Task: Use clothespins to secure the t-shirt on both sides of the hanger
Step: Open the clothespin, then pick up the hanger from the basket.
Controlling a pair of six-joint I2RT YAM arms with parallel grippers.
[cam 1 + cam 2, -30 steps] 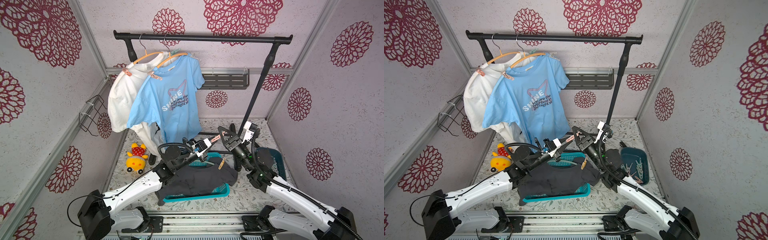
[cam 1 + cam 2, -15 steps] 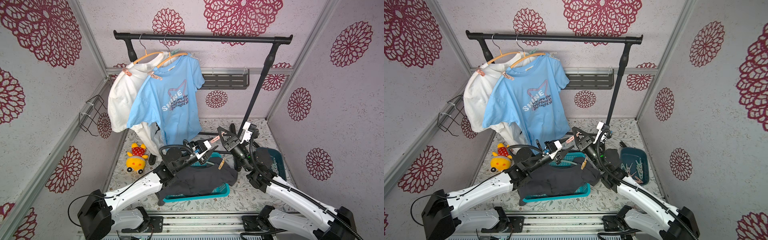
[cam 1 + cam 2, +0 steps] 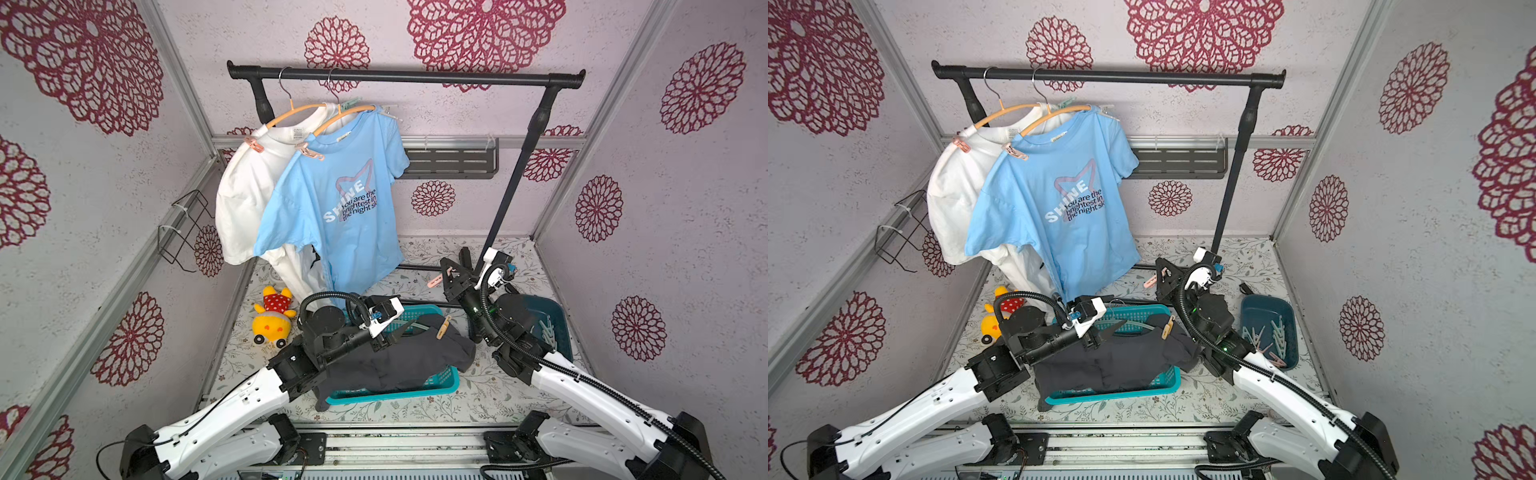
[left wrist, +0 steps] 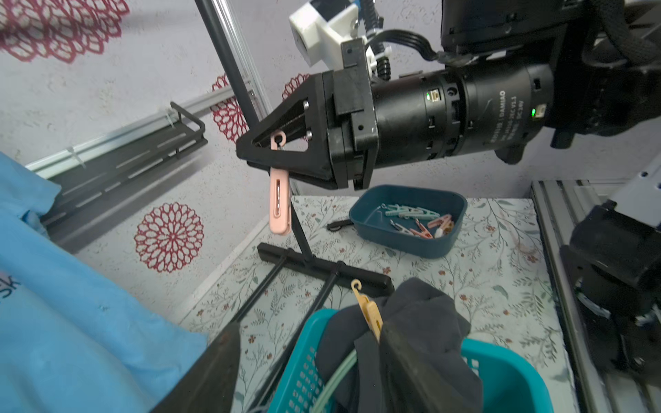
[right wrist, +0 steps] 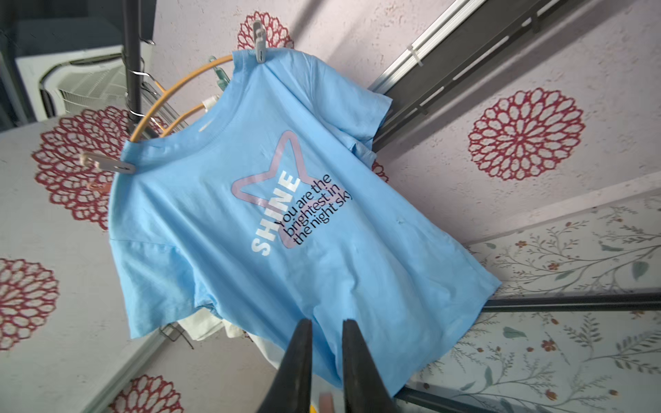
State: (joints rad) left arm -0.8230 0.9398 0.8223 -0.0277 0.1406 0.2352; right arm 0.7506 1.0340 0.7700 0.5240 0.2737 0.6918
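The right fingers (image 4: 297, 103) were clamped on a pastel pink plastic clothespin (image 4: 279, 200) near its looped end, its long axis hanging down crosswise to them. The light blue printed t-shirt (image 3: 340, 208) on its curved orange hanger (image 3: 345, 113) hung higher up and over toward the left arm's side of the black clothes rail (image 3: 407, 77), well apart from the pin. The left fingers (image 4: 214, 364) stood apart and empty above the teal plastic basket (image 3: 395, 394). Though the left arm sat nearer the hanger, the right carried the pin, so it probably had to reach up and across
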